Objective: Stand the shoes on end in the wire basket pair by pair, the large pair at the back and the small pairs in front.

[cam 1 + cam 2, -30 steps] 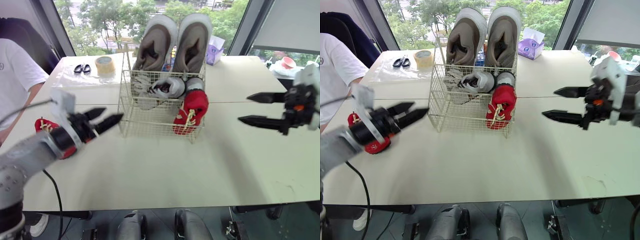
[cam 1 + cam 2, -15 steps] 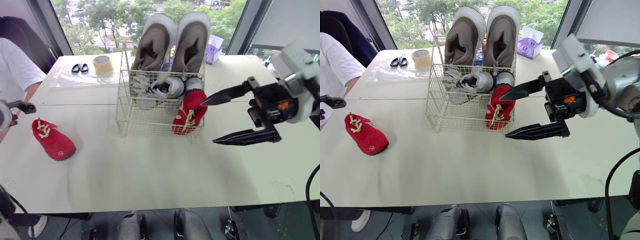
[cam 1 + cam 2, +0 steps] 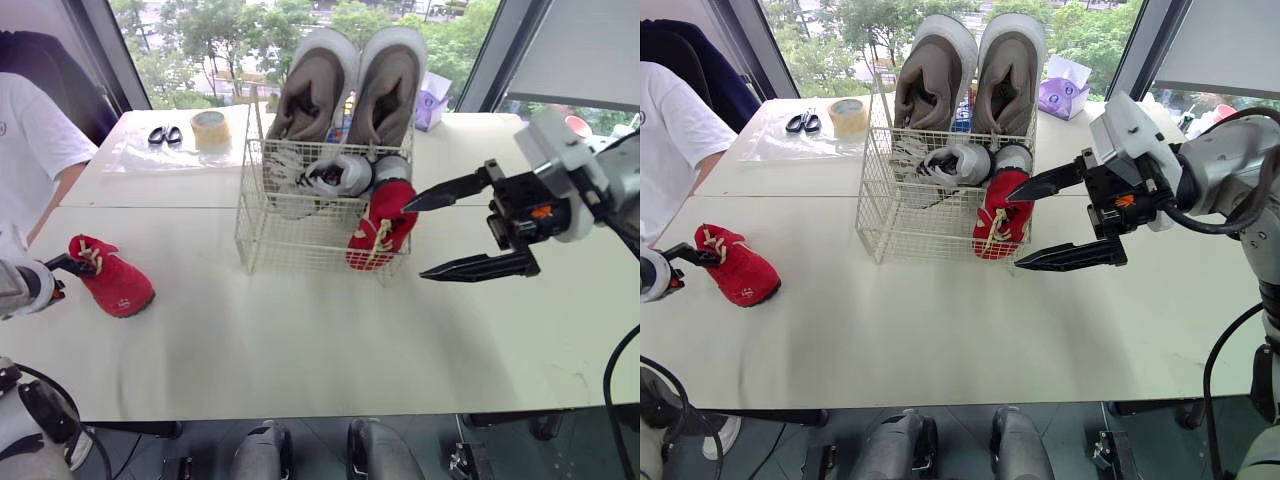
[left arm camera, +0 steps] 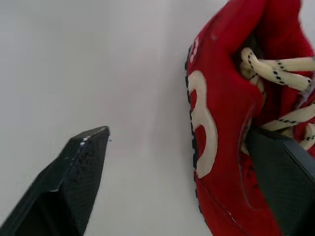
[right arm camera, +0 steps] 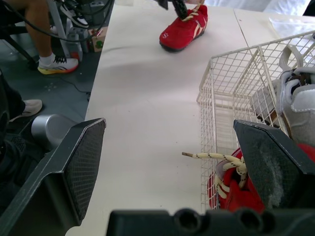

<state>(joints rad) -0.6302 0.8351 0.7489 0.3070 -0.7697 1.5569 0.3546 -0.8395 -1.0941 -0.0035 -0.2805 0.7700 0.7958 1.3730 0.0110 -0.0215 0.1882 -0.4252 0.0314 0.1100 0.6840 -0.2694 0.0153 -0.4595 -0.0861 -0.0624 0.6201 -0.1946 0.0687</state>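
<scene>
Change: left gripper (image 4: pixel 177 140) now at loose red shoe (image 3: pixel 110 283), lower left of frame, jaws open astride its side (second ago over middle of counter (image 3: pixel 300 340)). Right gripper (image 3: pixel 413 241) swung in beside wire basket (image 3: pixel 300 245), jaws wide, empty. Mate (image 3: pixel 385 220) stands in basket, front right; pickup likely next.

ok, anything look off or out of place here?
One small red fabric shoe lies on its sole on the white table, left of the white wire basket, while its mate stands on end in the front right corner. That mate's cream lace pokes out through the mesh. The open left tool straddles the loose shoe's side.
</scene>
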